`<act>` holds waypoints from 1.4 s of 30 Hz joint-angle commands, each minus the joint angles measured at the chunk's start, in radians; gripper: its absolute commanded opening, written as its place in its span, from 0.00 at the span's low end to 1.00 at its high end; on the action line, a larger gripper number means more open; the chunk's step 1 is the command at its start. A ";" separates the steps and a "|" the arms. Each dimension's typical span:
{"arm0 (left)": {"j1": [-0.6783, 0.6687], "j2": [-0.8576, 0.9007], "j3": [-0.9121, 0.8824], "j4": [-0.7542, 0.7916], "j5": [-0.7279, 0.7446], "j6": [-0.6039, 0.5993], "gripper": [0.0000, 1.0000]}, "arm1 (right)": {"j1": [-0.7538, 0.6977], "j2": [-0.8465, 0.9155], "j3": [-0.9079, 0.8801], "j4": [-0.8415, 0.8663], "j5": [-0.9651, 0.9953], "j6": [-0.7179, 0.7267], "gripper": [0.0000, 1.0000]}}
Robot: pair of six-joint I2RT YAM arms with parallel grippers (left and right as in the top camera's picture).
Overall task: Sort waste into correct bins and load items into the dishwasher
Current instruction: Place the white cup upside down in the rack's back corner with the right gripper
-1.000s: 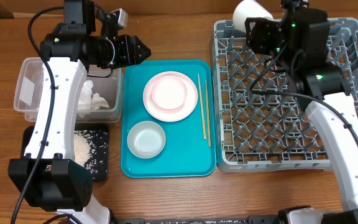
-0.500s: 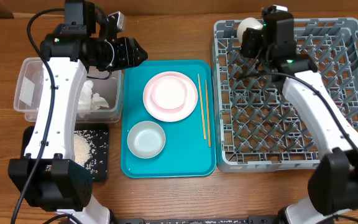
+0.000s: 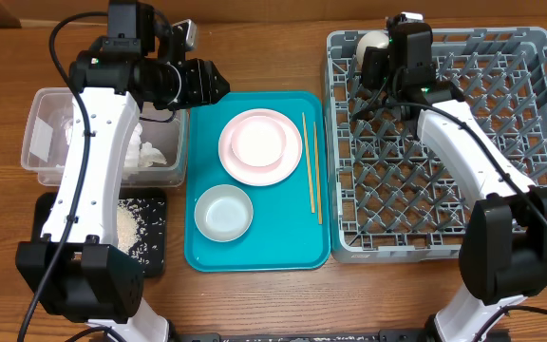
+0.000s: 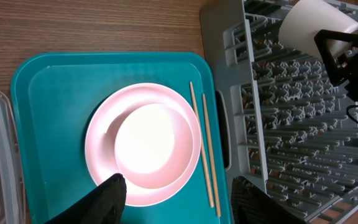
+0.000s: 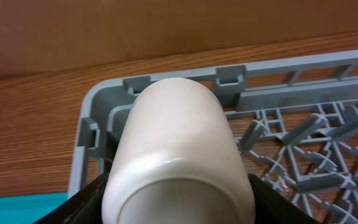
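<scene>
As things sit: one cup [image 5: 179, 124], one plate [image 4: 98, 143], one pink bowl [image 4: 151, 146], one grey-blue bowl [image 3: 223, 212], two chopsticks [image 3: 310, 166].
My right end effector [image 5: 179, 208] is clamped on the cup, sideways over the dish rack's [image 3: 444, 171] far-left corner; left end effector [image 4: 176, 196] spread wide, empty, above the plate.

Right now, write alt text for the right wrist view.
A cream cup fills the frame, held between the dark fingers of the right gripper. Behind it is a corner of the grey dish rack, with the wooden table beyond.
</scene>
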 commanded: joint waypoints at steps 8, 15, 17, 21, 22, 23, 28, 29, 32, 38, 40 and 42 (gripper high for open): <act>-0.009 0.003 0.005 -0.003 -0.013 0.004 0.57 | 0.000 0.005 0.011 0.016 0.071 -0.005 0.55; -0.009 0.003 0.005 -0.017 -0.013 0.004 0.57 | 0.000 -0.031 0.086 -0.064 0.107 -0.004 0.54; -0.009 0.003 0.005 -0.021 -0.013 0.004 0.57 | 0.000 -0.049 0.143 -0.147 0.099 0.003 0.52; -0.009 0.003 0.005 -0.026 -0.013 0.004 0.56 | 0.000 -0.050 0.189 -0.281 0.076 0.034 0.50; -0.009 0.003 0.005 -0.028 -0.013 0.004 0.56 | 0.000 -0.044 0.186 -0.289 0.061 0.034 0.50; -0.009 0.003 0.005 -0.029 -0.013 0.004 0.55 | 0.000 -0.030 0.177 -0.291 0.031 0.033 0.50; -0.014 0.003 0.005 -0.028 -0.013 0.004 0.56 | 0.000 0.052 0.154 -0.300 0.006 0.033 0.50; -0.014 0.003 0.005 -0.028 -0.012 0.004 0.56 | 0.000 0.064 0.154 -0.300 0.006 0.033 0.50; -0.014 0.003 0.005 -0.029 -0.012 0.004 0.56 | -0.001 0.086 0.154 -0.299 0.007 0.033 0.50; -0.014 0.003 0.005 -0.028 -0.013 0.004 0.56 | -0.002 0.089 0.154 -0.282 0.018 0.031 0.66; -0.014 0.003 0.005 -0.028 -0.013 0.004 0.56 | -0.002 0.089 0.154 -0.263 0.018 0.028 0.79; -0.014 0.003 0.005 -0.028 -0.013 0.004 0.56 | -0.003 0.088 0.160 -0.245 0.019 0.023 0.88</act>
